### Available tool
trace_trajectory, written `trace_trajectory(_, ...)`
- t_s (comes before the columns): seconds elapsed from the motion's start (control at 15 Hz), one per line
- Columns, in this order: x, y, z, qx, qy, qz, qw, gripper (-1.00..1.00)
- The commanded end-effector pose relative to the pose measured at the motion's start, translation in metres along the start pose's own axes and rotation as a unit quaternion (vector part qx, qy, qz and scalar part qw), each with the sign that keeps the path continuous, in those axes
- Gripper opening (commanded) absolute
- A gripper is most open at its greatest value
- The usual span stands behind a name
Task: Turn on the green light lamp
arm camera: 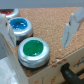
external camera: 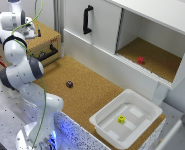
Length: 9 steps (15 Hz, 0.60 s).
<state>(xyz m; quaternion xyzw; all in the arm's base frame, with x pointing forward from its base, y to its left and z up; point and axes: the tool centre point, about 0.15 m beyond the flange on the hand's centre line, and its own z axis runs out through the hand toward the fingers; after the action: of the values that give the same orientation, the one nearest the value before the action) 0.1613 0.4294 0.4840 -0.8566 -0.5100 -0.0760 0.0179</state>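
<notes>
Hovering over the box (arm camera: 55,62), the gripper (arm camera: 40,24) stands wide open, holding nothing. The green lamp (arm camera: 33,50) sits on the cork top between its fingers (arm camera: 75,25), blue lamp (arm camera: 20,25) just beside.

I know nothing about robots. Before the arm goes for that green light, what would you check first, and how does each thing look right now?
1. Green light lamp in sight of the wrist view: ok, it sits between the fingers.
2. Right target, not the blue lamp beside it: ok, green is the one nearer the middle.
3. Gripper free of any load: ok, open, nothing held.
4. Contact with the lamp: not yet, it hangs above the cap.
5. Lamp lit: cannot tell from the pictures.
6. Arm over the brown box in the exterior view: ok.
</notes>
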Motion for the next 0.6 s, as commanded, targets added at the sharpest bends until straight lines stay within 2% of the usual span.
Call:
trace_trajectory(0.0, 0.03, -0.013, 0.006, -0.02, -0.045, -0.042, 0.998, -1.0)
trace_trajectory(0.53, 0.03, -0.015, 0.02, -0.01, -0.04, -0.025, 0.999, -1.0)
